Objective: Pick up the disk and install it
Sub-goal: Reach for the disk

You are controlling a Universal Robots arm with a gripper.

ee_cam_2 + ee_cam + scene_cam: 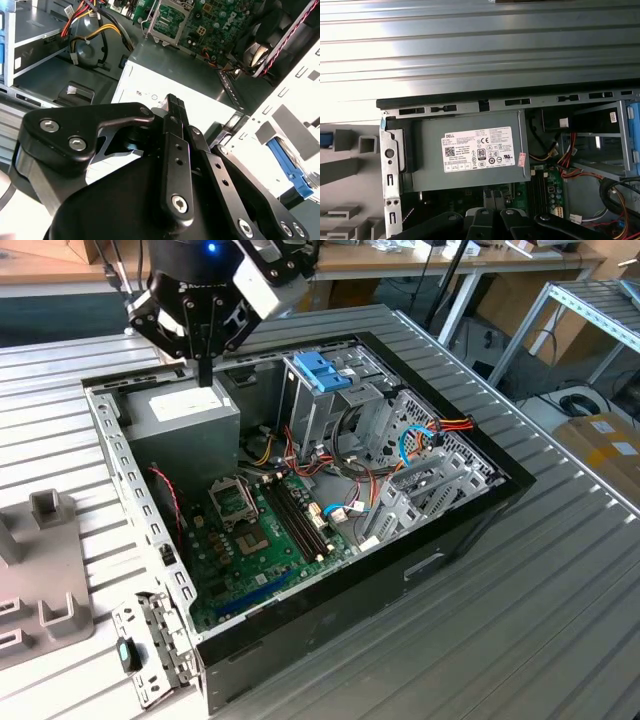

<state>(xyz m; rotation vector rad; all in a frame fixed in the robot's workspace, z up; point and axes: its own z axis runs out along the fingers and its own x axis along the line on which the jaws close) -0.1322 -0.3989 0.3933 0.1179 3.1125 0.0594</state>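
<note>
My gripper point(205, 375) hangs over the back left corner of the open computer case point(470, 515), its fingers drawn together with nothing between them. Its tip point(175, 102) sits just above the grey power supply box point(185, 415) with the white label point(477, 156). The gripper's black links point(492, 220) show near that box. The disk is not plainly in view. A sliver of blue plastic point(324, 139) lies by the grey fixture outside the case, and I cannot tell whether it belongs to the disk. A blue strip point(287, 170) shows beyond the perforated case wall.
Inside the case are the green motherboard point(265, 540), bundles of coloured cables point(350, 490) and a blue latch on a silver drive cage point(322, 375). A grey fixture point(45, 580) stands at the exterior view's left on the ribbed metal table point(520, 620).
</note>
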